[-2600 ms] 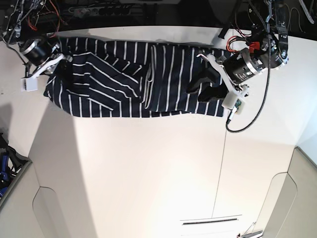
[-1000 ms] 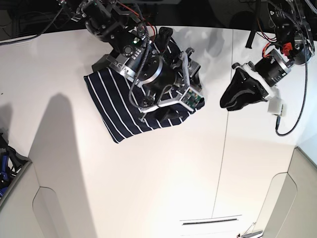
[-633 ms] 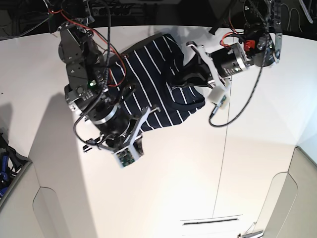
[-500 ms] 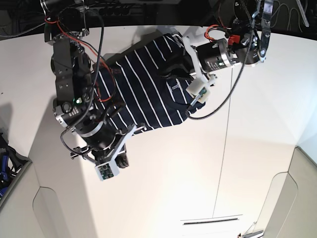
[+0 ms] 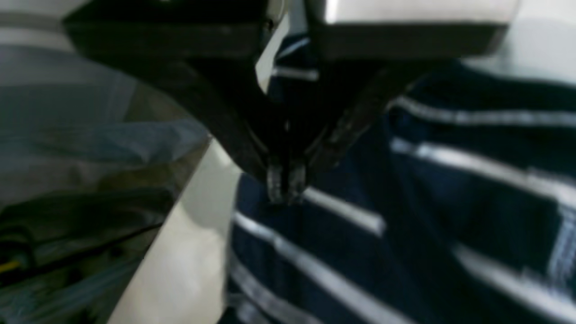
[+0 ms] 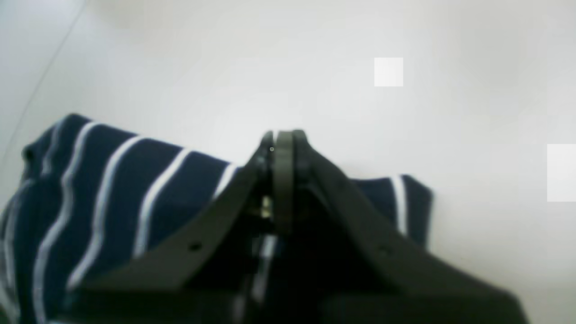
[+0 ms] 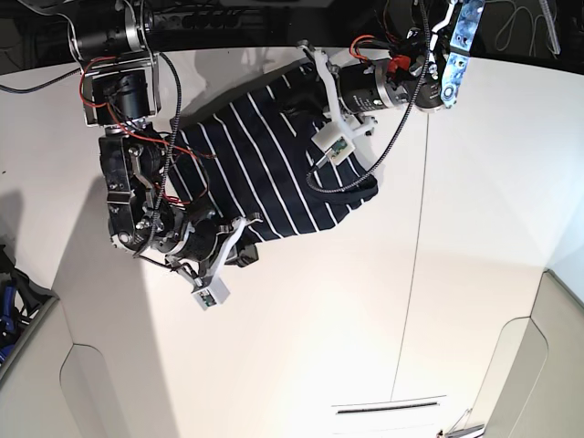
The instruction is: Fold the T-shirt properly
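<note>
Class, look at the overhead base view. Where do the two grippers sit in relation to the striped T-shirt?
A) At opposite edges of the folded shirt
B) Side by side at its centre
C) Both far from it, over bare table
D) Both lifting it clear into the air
A: the right gripper is at the near-left edge of the T-shirt, the left gripper at its far edge; the shirt lies on the table.

**White table, dark clutter behind**

A white table [image 7: 301, 347] filled most of the base view. A thin seam [image 7: 408, 301] ran from 12 toward 6 o'clock. A dark slot [image 7: 388, 407] lay near 6. Cables [image 7: 192, 16] crowded the 12 o'clock edge.
</note>
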You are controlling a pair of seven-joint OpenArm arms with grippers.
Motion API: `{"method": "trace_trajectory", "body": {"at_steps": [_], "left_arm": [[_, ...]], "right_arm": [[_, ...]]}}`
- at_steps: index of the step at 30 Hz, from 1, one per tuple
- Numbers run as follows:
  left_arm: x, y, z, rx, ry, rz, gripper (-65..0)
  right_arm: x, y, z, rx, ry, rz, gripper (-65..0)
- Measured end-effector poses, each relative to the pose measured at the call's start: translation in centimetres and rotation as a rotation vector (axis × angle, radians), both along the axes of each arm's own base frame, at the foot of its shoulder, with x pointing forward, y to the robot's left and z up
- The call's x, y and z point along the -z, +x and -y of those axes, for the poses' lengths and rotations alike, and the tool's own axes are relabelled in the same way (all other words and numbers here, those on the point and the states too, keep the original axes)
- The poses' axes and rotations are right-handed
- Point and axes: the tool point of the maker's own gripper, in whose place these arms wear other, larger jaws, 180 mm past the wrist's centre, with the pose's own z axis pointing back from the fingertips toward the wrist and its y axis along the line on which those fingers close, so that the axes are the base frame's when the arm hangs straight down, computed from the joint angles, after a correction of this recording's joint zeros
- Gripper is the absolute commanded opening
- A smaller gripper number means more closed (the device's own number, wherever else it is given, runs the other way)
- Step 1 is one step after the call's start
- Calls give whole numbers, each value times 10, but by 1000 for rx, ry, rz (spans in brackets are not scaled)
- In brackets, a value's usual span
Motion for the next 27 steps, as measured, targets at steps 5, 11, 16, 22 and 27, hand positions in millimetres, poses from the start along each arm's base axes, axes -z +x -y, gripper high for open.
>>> {"method": "trace_trajectory", "body": {"at_steps": [5,11,16,22,27], "left_arm": [[9,27,-14,-50,80,20,-639],[16,35,-26,-50,144,47,-639],[12,63,-49,-38,253,123,-639],[2,97,-64,-94,336,194,-639],[-7,113,-67,-103,355,251,-639]], "right_arm": [[7,-4,26,11,-32,-27,-650],[19,-22,55,26,-8,-89,-650],[29,-50,56,28,41,-145,-650],[25,-95,51,17,82,-150,-650],[13,-125,26,-27,128,-150,-650]]}}
